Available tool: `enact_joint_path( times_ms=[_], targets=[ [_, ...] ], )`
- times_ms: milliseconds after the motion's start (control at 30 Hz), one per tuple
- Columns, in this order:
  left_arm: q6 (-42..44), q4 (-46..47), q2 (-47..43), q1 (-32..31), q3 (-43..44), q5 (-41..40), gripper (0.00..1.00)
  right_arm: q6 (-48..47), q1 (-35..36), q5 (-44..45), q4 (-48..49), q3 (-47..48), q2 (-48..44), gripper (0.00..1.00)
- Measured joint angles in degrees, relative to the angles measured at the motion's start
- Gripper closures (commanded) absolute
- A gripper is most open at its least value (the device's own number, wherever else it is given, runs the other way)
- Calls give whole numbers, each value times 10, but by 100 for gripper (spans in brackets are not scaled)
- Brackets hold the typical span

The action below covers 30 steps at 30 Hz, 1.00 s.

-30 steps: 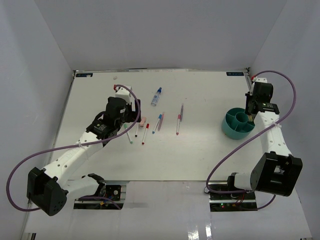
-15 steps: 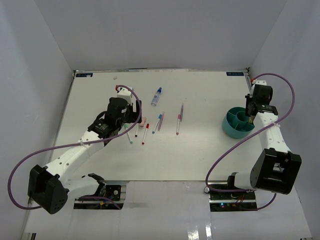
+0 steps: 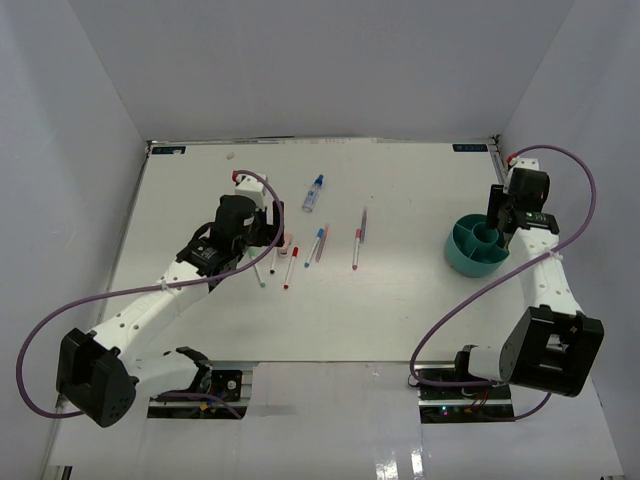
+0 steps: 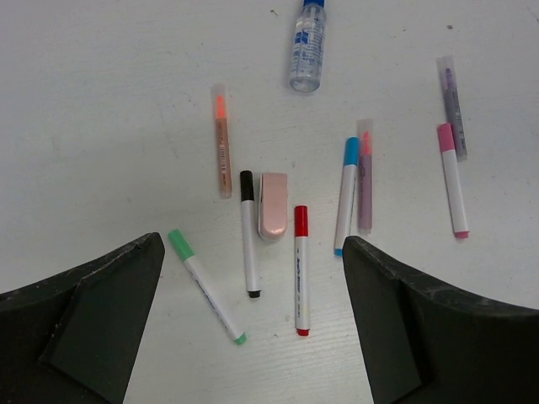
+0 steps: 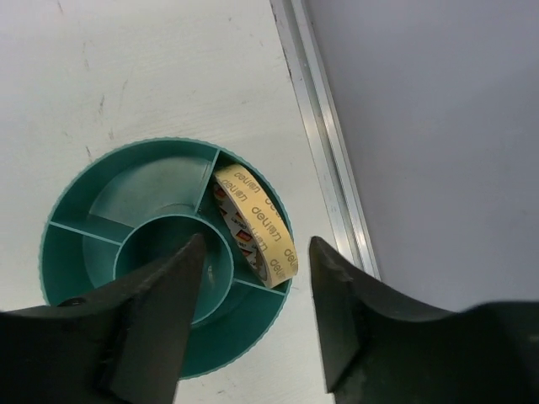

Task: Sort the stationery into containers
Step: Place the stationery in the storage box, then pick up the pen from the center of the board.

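Observation:
Several pens lie left of centre on the white table: a green-capped pen (image 4: 206, 286), a black-capped pen (image 4: 248, 231), a red-capped pen (image 4: 301, 269), a blue-capped pen (image 4: 347, 194) and a pink-capped pen (image 4: 452, 181). A pinkish eraser (image 4: 273, 205) lies between the black and red pens. A blue-capped clear bottle (image 4: 307, 46) lies beyond them. My left gripper (image 4: 253, 248) is open and empty above the pens. The teal organiser bowl (image 3: 478, 255) stands at the right. A yellowish tape ring (image 5: 257, 223) leans in one outer compartment. My right gripper (image 5: 257, 244) is open and empty above the bowl.
An orange pen (image 4: 221, 143) and a purple pen (image 4: 452, 105) lie among the others. A metal rail (image 5: 324, 143) runs along the table's right edge next to the bowl, with the wall just beyond. A small white scrap (image 3: 230, 155) lies near the back edge.
My left gripper has stayed over the pens. My right wrist has shifted a little above the bowl. The tape ring has gone from my right gripper into the bowl.

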Motion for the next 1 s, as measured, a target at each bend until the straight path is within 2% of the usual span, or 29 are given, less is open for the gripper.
enact_joint_path(
  times_ms=[100, 133, 200, 300, 367, 567, 733, 1000],
  targets=[
    [0, 0, 5, 0, 0, 0, 2, 10, 0, -2, 0, 0, -28, 21],
    [0, 0, 7, 0, 0, 0, 2, 16, 0, -9, 0, 0, -41, 9],
    [-1, 0, 10, 0, 0, 0, 2, 32, 0, -33, -2, 0, -73, 2],
    [-3, 0, 17, 0, 0, 0, 2, 55, 0, -90, 4, 0, -127, 0],
    [-4, 0, 21, 0, 0, 0, 2, 77, 0, -130, 17, 0, -161, 10],
    [-16, -5, 45, 0, 0, 2, 2, 154, 0, -265, 103, -47, -247, 10],
    [-54, -54, 100, 0, 22, -7, 2, 221, 3, -366, 160, -92, -262, 10],
    [-164, -128, 127, 24, 13, -33, 4, 259, 50, -405, 177, -136, -258, 5]
  ],
)
